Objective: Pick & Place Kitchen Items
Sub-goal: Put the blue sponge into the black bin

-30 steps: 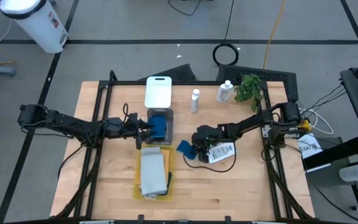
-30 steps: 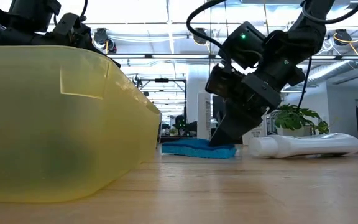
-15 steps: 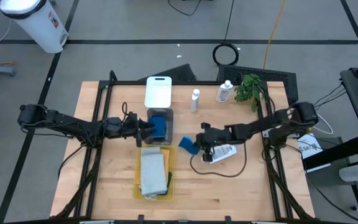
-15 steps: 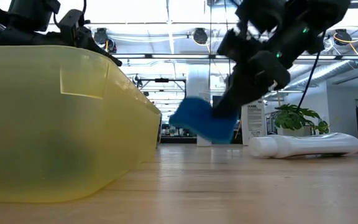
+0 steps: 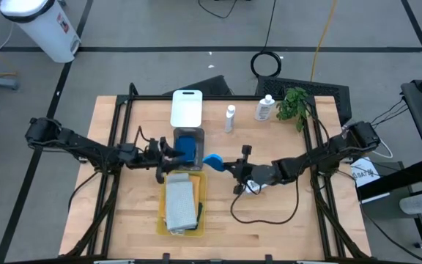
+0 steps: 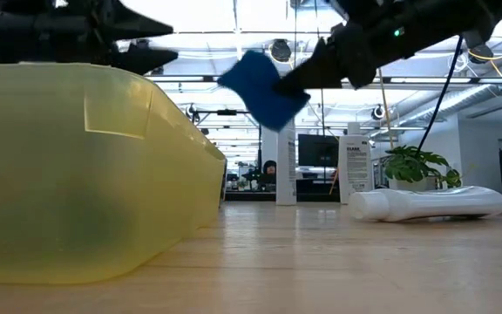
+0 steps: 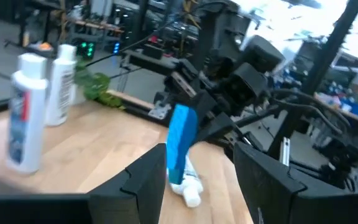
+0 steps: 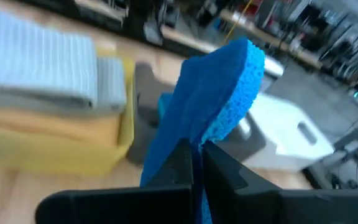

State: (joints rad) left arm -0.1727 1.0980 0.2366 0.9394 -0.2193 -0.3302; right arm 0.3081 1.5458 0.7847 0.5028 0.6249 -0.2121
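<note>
Right end effector (image 5: 223, 163) grips blue sponge (image 5: 213, 159); no legible labels.

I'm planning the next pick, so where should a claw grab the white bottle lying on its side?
Probably across the middle of the lying white bottle, coming straight down from above. It rests flat on the table, so its long rounded sides are exposed, with fingers set either side of its width.

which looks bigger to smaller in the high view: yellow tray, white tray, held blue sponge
1. yellow tray, largest.
2. white tray.
3. blue sponge, smallest, pinched in the right gripper. It is lifted nearer the camera, yet clearly smallest.
</note>
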